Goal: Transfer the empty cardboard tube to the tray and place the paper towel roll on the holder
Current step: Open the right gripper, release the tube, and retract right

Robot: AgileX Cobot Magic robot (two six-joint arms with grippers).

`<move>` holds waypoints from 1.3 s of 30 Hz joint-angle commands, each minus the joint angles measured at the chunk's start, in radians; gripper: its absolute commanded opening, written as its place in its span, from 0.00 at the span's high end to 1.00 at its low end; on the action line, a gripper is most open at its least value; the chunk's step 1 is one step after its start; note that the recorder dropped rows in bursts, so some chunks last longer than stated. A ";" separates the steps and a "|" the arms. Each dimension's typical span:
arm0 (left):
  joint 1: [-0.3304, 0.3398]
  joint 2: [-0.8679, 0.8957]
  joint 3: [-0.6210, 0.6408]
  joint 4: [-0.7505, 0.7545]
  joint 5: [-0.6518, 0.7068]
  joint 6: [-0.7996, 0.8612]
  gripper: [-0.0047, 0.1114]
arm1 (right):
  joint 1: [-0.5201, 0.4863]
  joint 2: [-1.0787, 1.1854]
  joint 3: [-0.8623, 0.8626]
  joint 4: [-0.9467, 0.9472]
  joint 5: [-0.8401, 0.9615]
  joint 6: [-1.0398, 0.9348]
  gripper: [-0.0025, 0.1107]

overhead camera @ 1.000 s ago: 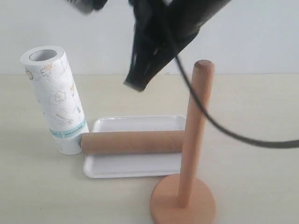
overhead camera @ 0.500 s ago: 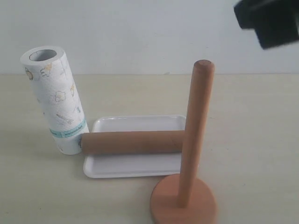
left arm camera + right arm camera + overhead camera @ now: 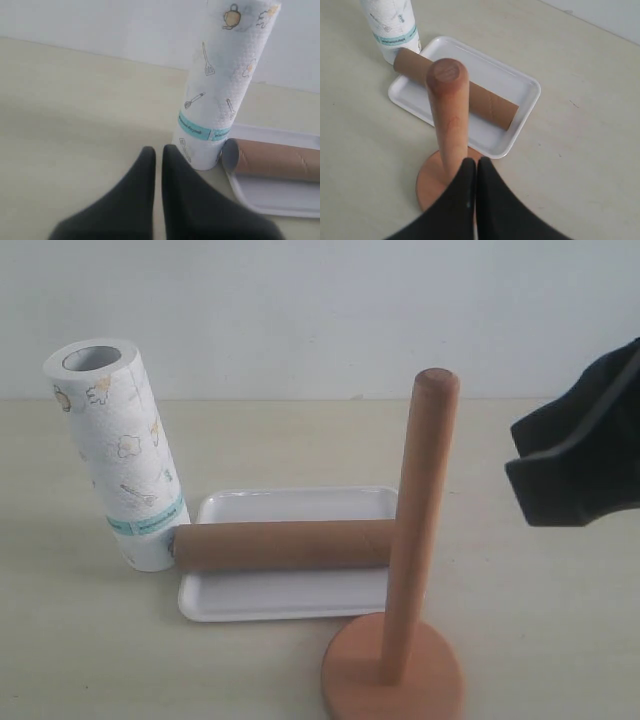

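The brown cardboard tube point(image 3: 285, 545) lies lengthwise across the white tray point(image 3: 290, 602). The paper towel roll point(image 3: 118, 455) stands slightly tilted at the tray's left end, its base touching the tube's end point(image 3: 231, 156). The wooden holder point(image 3: 415, 540) stands bare at the front right, its round base point(image 3: 392, 675) against the tray's corner. My right gripper point(image 3: 476, 164) hangs above and to the right of the holder, shut and empty. My left gripper point(image 3: 158, 151) is shut and empty, held above the table well short of the roll point(image 3: 220, 85); it does not show in the exterior view.
A pale wooden tabletop point(image 3: 540, 620) runs under everything, with a white wall point(image 3: 320, 310) behind. The right arm's dark body point(image 3: 580, 455) fills the right edge of the exterior view.
The right arm has swung from above the tray's middle to the far right and come lower. The tube, roll, tray and holder have not moved.
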 commanded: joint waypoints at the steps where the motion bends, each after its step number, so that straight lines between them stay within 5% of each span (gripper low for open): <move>1: 0.002 -0.003 0.002 0.001 -0.001 -0.008 0.92 | -0.002 -0.010 0.004 0.001 -0.007 0.005 0.98; 7: 0.002 -0.003 0.002 0.001 -0.001 -0.008 0.92 | 0.000 -0.041 0.025 0.012 -0.072 0.103 0.98; 17: 0.002 -0.003 0.002 0.001 -0.001 -0.008 0.92 | -0.008 -0.059 0.420 -0.082 -0.626 0.100 0.98; 25: 0.002 -0.003 0.002 0.001 -0.001 -0.008 0.92 | -0.330 -0.140 0.696 -0.073 -1.143 0.125 0.98; 34: 0.002 -0.003 0.002 0.001 -0.001 -0.008 0.92 | -0.537 -0.485 0.888 -0.073 -1.231 0.207 0.98; 39: 0.002 -0.003 0.002 0.001 -0.001 -0.008 0.92 | -0.613 -0.677 1.004 -0.073 -1.437 0.215 0.98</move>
